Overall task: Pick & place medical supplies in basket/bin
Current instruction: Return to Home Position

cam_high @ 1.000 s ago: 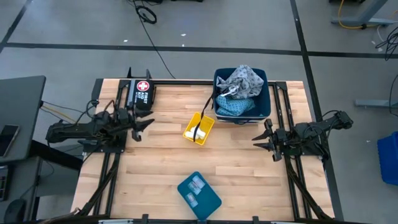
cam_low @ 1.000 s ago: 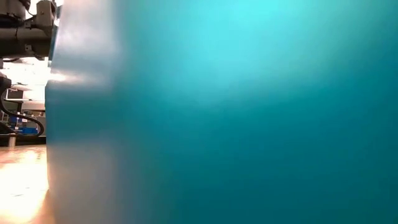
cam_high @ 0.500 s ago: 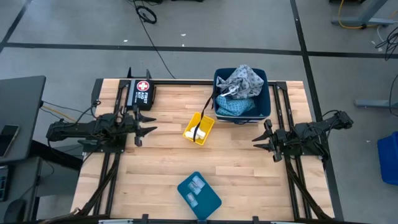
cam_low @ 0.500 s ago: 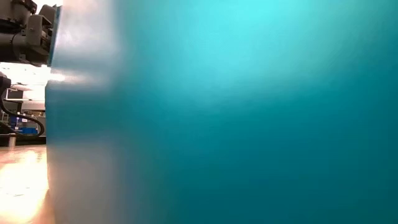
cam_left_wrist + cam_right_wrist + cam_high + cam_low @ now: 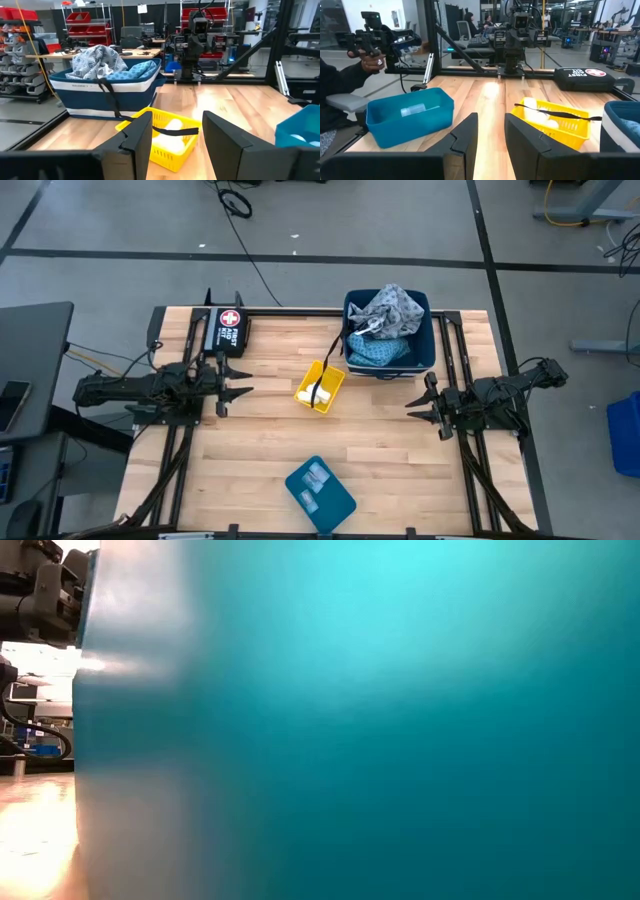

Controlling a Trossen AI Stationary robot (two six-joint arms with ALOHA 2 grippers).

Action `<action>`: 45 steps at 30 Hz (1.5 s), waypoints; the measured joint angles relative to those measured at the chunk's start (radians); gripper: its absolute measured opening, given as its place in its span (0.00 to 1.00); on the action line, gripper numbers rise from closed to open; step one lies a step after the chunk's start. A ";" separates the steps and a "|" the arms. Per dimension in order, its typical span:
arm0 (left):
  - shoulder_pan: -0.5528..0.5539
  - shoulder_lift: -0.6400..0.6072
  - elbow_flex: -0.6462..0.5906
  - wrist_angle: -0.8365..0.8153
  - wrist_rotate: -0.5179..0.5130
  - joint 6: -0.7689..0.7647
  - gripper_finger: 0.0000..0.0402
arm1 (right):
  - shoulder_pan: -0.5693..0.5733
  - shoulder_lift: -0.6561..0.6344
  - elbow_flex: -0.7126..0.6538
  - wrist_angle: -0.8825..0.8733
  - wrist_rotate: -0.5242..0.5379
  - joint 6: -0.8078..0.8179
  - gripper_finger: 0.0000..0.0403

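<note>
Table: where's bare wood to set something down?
Bare table: front right, between blue bin and right gripper; front left, between that bin and left gripper; back, between black case and yellow basket. Crowded: yellow basket close beside the blue-and-white bin, back right.

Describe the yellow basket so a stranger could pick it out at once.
On the wooden table, find the blue and white bin at the far edge. Beside it, toward the table's middle, sits the yellow basket. It is the only yellow container, with a black strap handle over white rolls.
</note>
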 joint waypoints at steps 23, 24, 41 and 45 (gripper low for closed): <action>0.024 -0.007 -0.001 -0.002 -0.041 0.054 0.40 | -0.063 0.029 0.000 0.010 0.209 -0.016 0.26; 0.030 -0.007 -0.001 -0.002 -0.041 0.063 0.40 | -0.069 0.043 0.000 0.010 0.208 -0.016 0.26; 0.036 -0.003 -0.002 0.009 -0.045 0.089 0.40 | -0.079 0.290 0.000 0.012 0.202 0.236 0.26; 0.036 -0.002 -0.002 0.033 -0.053 0.090 0.40 | -0.079 0.305 -0.002 0.094 0.228 0.211 0.26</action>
